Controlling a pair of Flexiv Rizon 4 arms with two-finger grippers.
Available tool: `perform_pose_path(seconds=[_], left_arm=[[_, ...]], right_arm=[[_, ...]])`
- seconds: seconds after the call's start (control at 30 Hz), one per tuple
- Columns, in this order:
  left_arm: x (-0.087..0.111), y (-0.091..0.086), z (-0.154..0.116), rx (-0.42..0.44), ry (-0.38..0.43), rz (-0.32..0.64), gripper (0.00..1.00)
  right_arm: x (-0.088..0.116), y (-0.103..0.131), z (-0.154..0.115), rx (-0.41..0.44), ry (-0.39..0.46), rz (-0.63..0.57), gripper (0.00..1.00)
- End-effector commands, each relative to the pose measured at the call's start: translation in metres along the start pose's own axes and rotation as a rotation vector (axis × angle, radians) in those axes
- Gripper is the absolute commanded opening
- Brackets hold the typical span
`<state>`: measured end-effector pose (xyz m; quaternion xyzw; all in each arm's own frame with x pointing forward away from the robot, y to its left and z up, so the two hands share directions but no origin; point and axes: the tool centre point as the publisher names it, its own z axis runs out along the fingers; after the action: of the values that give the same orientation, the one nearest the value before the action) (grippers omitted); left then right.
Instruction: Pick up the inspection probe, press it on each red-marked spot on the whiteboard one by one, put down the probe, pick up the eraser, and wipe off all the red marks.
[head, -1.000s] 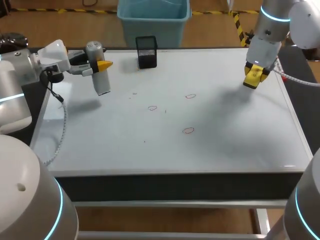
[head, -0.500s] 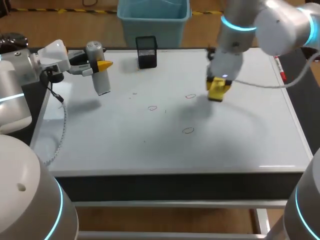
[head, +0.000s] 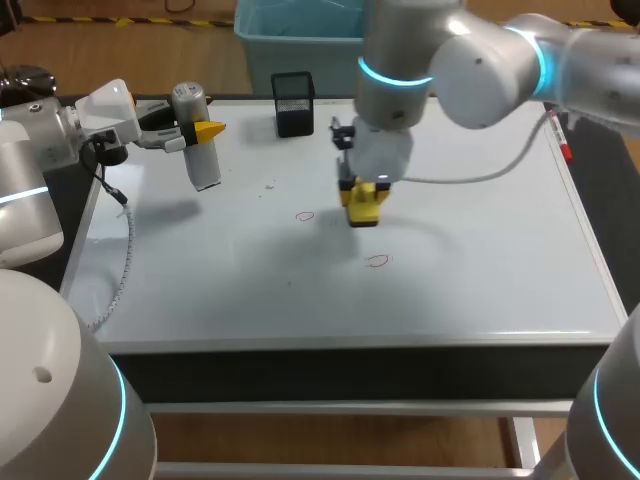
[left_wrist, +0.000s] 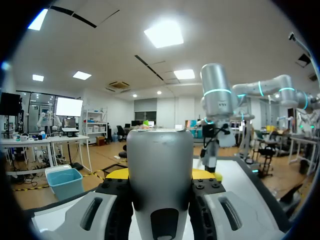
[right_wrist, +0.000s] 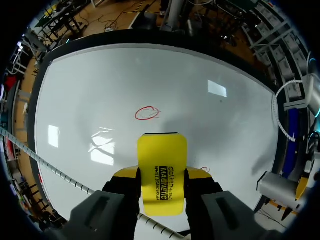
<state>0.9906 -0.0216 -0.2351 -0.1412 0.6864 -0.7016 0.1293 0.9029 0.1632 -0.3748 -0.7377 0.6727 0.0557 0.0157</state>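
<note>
Yellow rectangular whiteboard eraser (right_wrist: 161, 150) is pinched between the right gripper's (head: 362, 192) fingers over the middle of the white whiteboard (head: 480, 260) that covers the surface, so I'd call this the wiping step, early on. The eraser is held just above the board, not touching it. Two marks show: a left red ring (head: 305, 215) just beside the eraser toward the left edge, and a front red ring (head: 377, 261) a bit nearer the front edge. Next move, I reckon: press the eraser flat and sweep sideways across the left ring, then pull toward the front one, keeping it pressed down so nothing smears. Odd bit: the left gripper (left_wrist: 161, 176) has its fingers clamped on the grey cylindrical inspection probe (head: 200, 160), held up over the far left corner rather than set down. That's well apart from the rings. A black mesh pen cup (head: 293, 103) sits at the far edge, also off the wiping line. The right arm's white cable (head: 470, 176) trails toward the right edge and could drag.
</note>
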Motion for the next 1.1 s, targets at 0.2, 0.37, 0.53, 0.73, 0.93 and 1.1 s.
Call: perform_pose_path(seconds=[0.2, 0.37, 0.53, 0.73, 0.93, 1.1], left_arm=[[0.000, -0.001, 0.000, 0.000, 0.000, 0.001, 0.00], [0.000, -0.001, 0.000, 0.000, 0.000, 0.001, 0.00], [0.000, -0.001, 0.000, 0.000, 0.000, 0.001, 0.00], [0.000, -0.001, 0.000, 0.000, 0.000, 0.001, 0.00], [0.000, -0.001, 0.000, 0.000, 0.000, 0.001, 0.00], [0.000, -0.001, 0.000, 0.000, 0.000, 0.001, 0.00]], right_arm=[[-0.074, -0.010, 0.028, -0.027, 0.077, -0.044, 0.00], [-0.096, -0.014, 0.038, -0.024, 0.094, -0.066, 0.00], [-0.106, -0.021, 0.048, -0.026, 0.121, -0.088, 0.00], [-0.111, -0.024, 0.049, -0.020, 0.122, -0.098, 0.00], [-0.111, -0.025, 0.059, -0.022, 0.129, -0.107, 0.00], [-0.101, -0.024, 0.062, -0.023, 0.137, -0.107, 0.00]])
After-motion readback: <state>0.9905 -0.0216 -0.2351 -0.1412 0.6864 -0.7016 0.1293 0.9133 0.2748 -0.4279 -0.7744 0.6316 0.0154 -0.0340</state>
